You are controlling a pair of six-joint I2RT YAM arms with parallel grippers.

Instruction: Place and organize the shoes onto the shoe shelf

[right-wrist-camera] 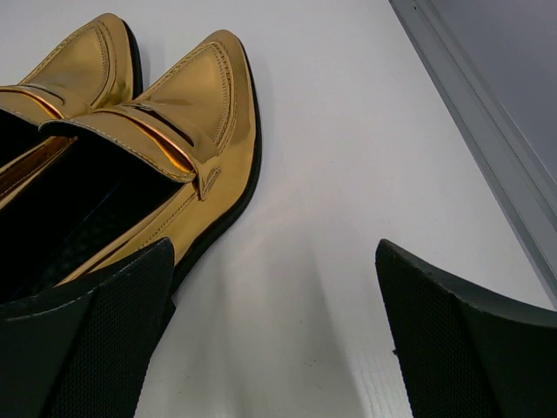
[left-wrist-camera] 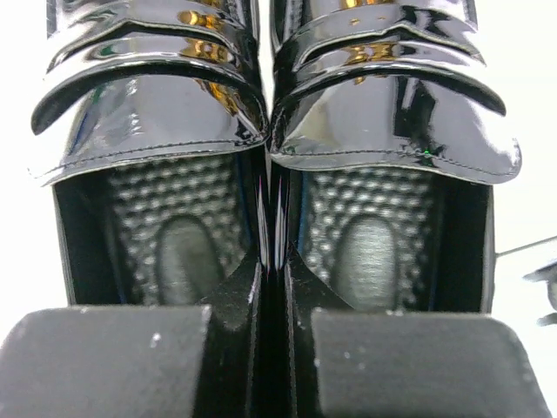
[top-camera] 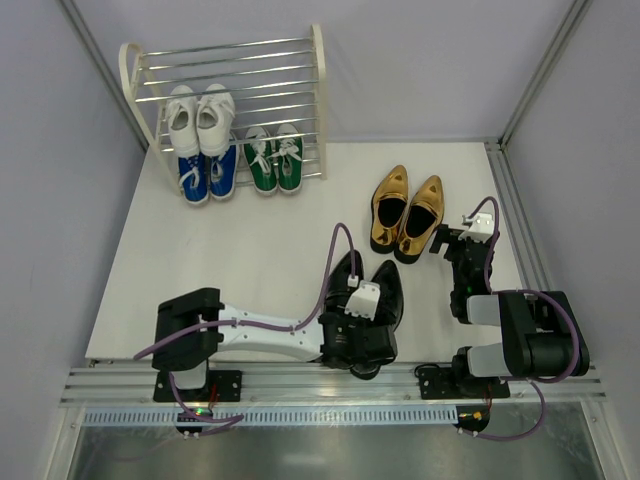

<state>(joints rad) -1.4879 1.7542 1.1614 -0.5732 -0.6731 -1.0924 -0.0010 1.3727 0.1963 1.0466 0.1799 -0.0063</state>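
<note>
Right now your left claw (left-wrist-camera: 271,353) is clamped on the glossy black pointed loafers (left-wrist-camera: 157,113). One finger sits inside each shoe, and the two touching inner walls are pinched between them. From above, that pair lies near the front edge of the white table (top-camera: 250,250), about midway across, with the toes pointing far and the wrist covering the heels.

Your right claw (right-wrist-camera: 274,340) is spread wide and holds nothing. Its left finger is at the heel rim of the right-hand shoe of the shiny gold pointed shoes (top-camera: 408,212), but you cannot tell from the wrist view whether it touches. Its right finger is over bare table. The gold pair lies side by side on the table, right of centre, toes pointing far.

The shoe shelf (top-camera: 318,60) stands at the far left of the table. The white sneakers (top-camera: 200,118) rest on its rods at the left. The blue sneakers (top-camera: 208,175) are just near of them on the lowest tier. The green canvas sneakers (top-camera: 274,160) are beside the blue pair, to the right.
</note>
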